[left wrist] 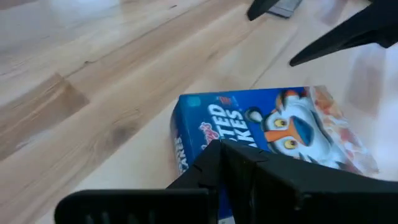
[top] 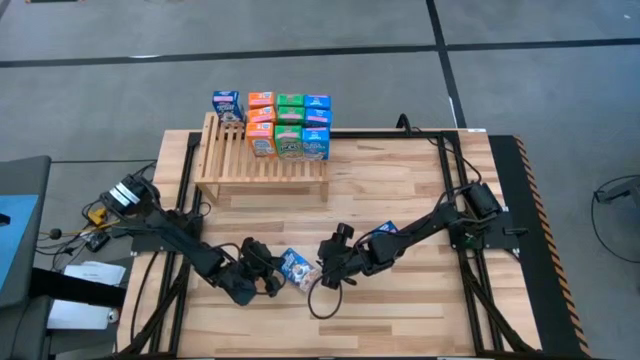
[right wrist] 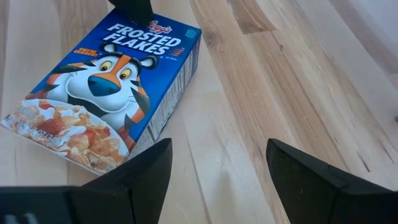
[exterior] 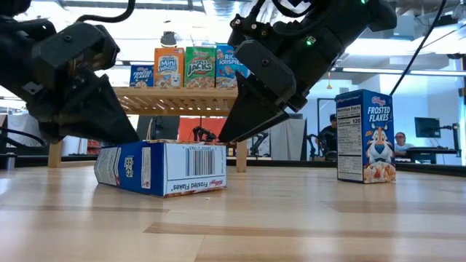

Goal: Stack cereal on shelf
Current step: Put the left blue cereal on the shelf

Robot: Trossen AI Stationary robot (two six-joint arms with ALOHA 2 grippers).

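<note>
- Left gripper [top: 268, 283], its dark fingers clenched with nothing between them, rests at one end of a blue cardboard Frosted Flakes box [top: 296, 267] lying flat on the plank tabletop [top: 400, 190].
- Right gripper [top: 322, 278], fingers spread and released, hovers just beside the box's other end.
- Another blue Frosted Flakes box [exterior: 365, 136] stands upright on the table.
- Low light-wood slatted rack [top: 240, 160] carries blue, orange and green boxes [top: 288, 128] at its far edge.
</note>
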